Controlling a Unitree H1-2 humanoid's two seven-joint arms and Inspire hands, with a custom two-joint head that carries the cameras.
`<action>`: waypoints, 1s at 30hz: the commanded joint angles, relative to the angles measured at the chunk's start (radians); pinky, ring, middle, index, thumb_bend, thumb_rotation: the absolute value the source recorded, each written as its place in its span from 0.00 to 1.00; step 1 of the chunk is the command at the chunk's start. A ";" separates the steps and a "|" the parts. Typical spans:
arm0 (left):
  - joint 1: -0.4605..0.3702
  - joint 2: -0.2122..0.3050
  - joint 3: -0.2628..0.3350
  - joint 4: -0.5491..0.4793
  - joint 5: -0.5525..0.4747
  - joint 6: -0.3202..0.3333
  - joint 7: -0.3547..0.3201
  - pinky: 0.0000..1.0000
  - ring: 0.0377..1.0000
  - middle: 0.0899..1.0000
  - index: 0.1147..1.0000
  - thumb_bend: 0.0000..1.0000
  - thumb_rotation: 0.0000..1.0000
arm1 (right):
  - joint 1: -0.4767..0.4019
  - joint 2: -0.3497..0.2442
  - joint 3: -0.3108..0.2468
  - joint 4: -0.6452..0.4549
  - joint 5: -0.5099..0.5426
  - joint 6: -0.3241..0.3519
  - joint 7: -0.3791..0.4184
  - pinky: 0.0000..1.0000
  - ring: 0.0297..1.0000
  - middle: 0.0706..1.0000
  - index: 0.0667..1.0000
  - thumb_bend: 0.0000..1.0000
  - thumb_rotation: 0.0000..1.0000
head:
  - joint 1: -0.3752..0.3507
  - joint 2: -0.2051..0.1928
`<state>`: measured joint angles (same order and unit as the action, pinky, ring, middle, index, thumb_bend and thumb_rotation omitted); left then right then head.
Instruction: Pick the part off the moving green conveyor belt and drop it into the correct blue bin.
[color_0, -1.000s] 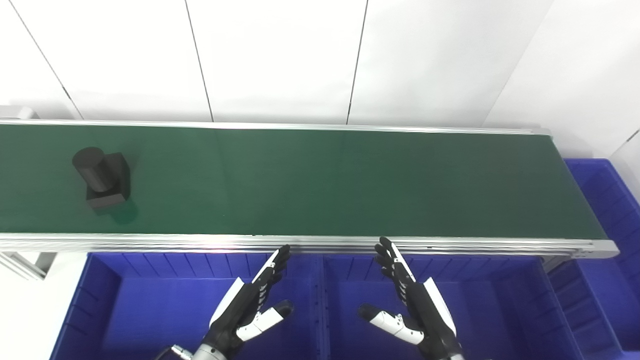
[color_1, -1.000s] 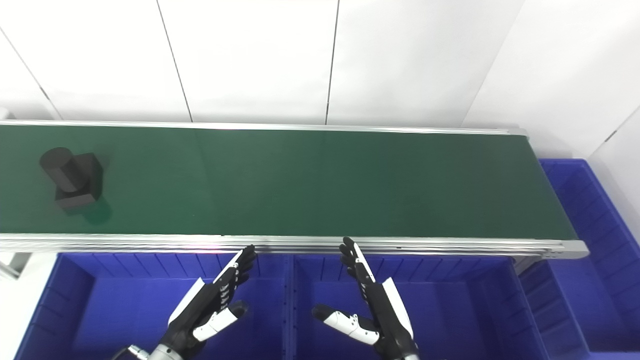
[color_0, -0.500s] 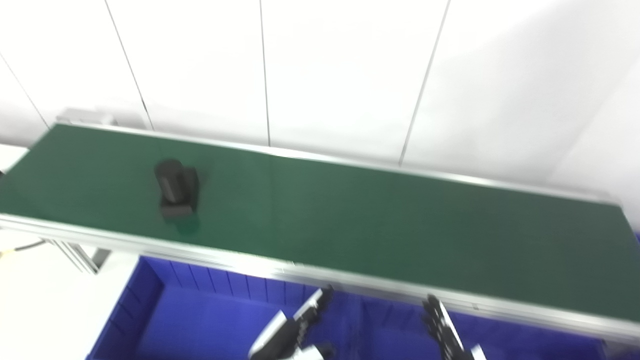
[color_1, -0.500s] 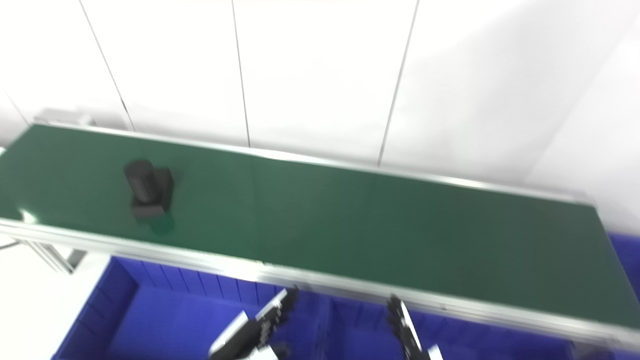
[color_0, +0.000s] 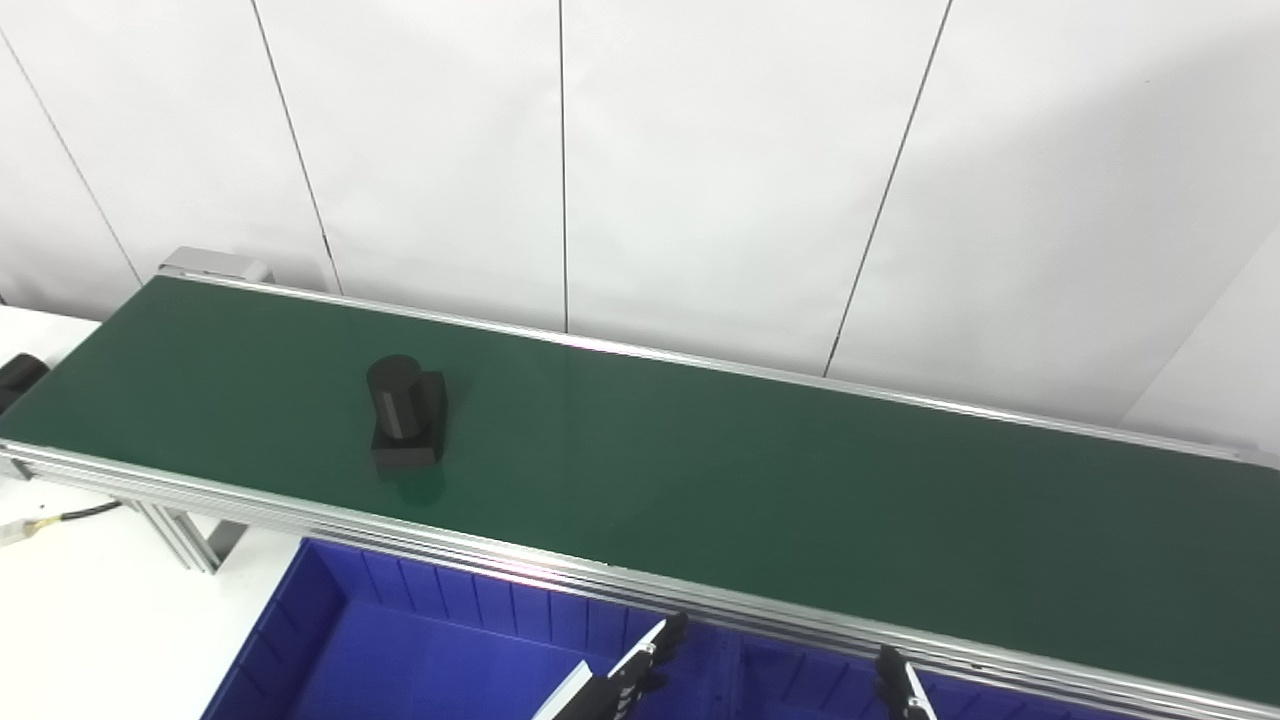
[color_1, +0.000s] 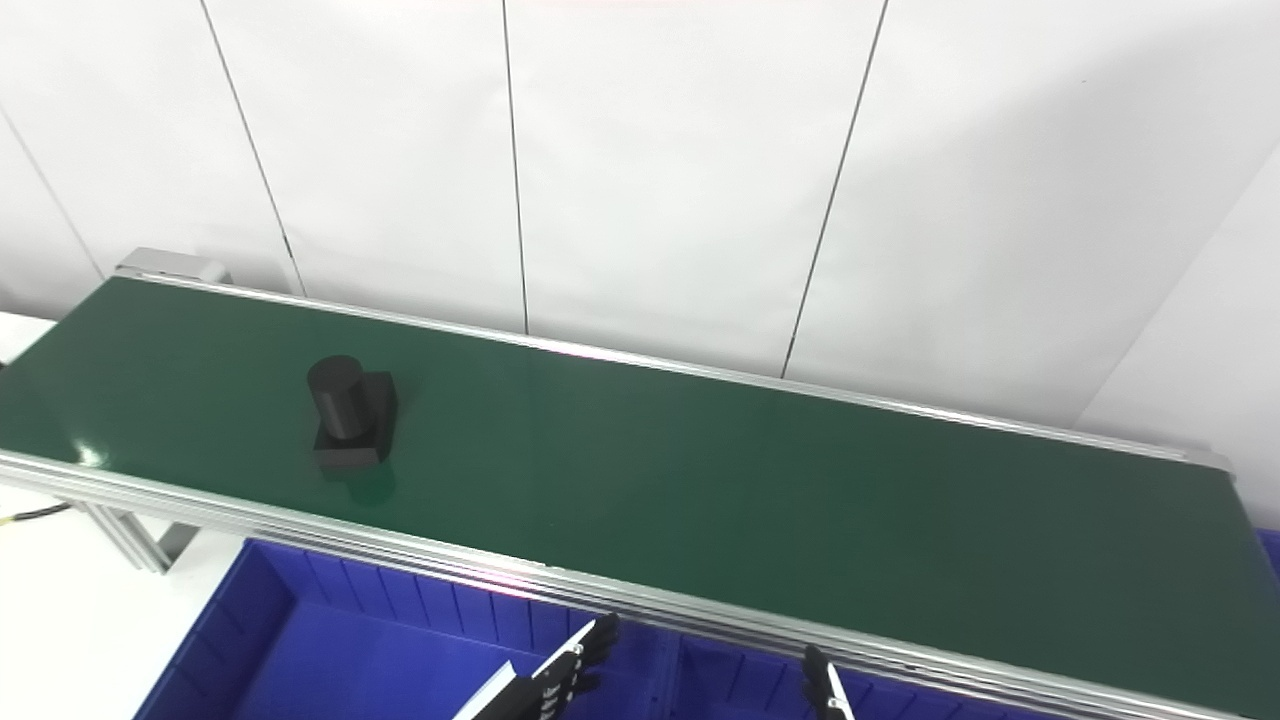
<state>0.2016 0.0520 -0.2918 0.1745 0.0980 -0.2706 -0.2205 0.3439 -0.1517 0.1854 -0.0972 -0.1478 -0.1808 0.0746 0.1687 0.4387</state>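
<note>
A black part (color_0: 405, 415), a short cylinder standing on a square block, sits on the green conveyor belt (color_0: 750, 480) toward its left end, nearer the front rail. Below the belt's front rail is a blue bin (color_0: 420, 660). Only the fingertips of my left hand (color_0: 625, 685) and right hand (color_0: 900, 692) show at the bottom edge, above the bins. The fingers are stretched straight and hold nothing. Both hands are well to the right of the part and below the belt. The part also shows in the right eye view (color_1: 350, 412).
A white table surface (color_0: 80, 620) lies at the lower left with a thin cable (color_0: 70, 515). The belt's aluminium leg (color_0: 185, 530) stands there. A black motor end (color_0: 15, 375) shows at the left edge. White wall panels rise behind the belt.
The camera has swung up and to the left, so the hands have dropped almost out of the picture. The part has ridden a little to the right along the belt.
</note>
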 joint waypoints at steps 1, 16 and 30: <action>-0.013 -0.015 0.000 -0.014 0.007 -0.042 0.014 0.94 1.00 1.00 1.00 0.80 0.69 | -0.008 -0.002 -0.007 -0.008 0.006 -0.073 -0.001 1.00 0.98 0.98 1.00 0.68 0.58 | 0.001 -0.001; -0.020 -0.023 -0.005 0.023 0.016 -0.084 0.027 0.92 0.99 1.00 0.98 0.80 0.67 | -0.010 0.003 -0.026 0.023 0.032 -0.122 -0.001 1.00 1.00 0.99 1.00 0.67 0.54 | 0.015 -0.030; -0.024 -0.046 -0.008 0.026 0.054 -0.065 0.046 0.90 0.99 1.00 0.98 0.83 0.68 | -0.011 0.021 -0.070 0.012 0.039 -0.237 -0.033 0.99 0.99 0.98 1.00 0.67 0.53 | 0.032 -0.017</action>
<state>0.1966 0.0188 -0.2972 0.2166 0.1456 -0.3141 -0.1917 0.3398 -0.1322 0.1260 -0.0458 -0.1127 -0.3423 0.0547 0.2010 0.4203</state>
